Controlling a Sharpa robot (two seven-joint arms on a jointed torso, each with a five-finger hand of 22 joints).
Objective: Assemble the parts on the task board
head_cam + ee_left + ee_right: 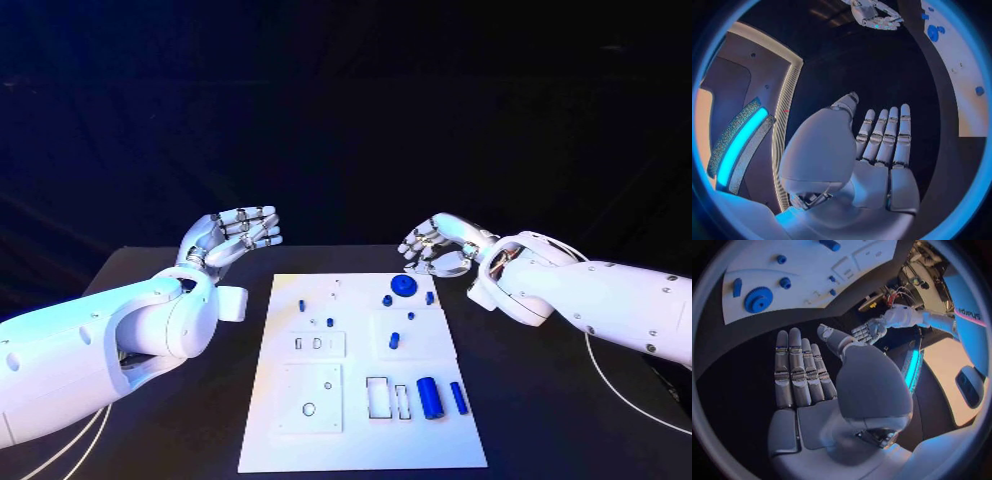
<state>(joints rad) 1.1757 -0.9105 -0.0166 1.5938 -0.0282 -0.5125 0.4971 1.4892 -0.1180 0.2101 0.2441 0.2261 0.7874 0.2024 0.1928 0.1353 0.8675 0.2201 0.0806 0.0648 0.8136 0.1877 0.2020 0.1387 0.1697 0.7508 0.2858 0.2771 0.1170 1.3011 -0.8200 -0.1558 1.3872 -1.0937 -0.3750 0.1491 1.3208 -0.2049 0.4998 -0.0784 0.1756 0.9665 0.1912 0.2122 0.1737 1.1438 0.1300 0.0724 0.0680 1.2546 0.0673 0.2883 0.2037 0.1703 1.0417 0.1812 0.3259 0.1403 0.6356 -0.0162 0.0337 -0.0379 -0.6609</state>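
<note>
You are looking at the black table (548,420) carrying the white rectangular task board (361,440) at its middle. Your left hand (238,236) and right hand (443,245) are hovering empty, fingers apart, beyond the board's far corners. The small blue parts (430,397) are sitting on it.

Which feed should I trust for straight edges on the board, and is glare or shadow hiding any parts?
Head view: the task board has straight edges and is evenly lit, and its blue parts, like the gear, stand out. Right wrist view: fisheye bends the board's edge and the right hand fills the middle. Left wrist view: the board curves at the rim behind the left hand.
</note>
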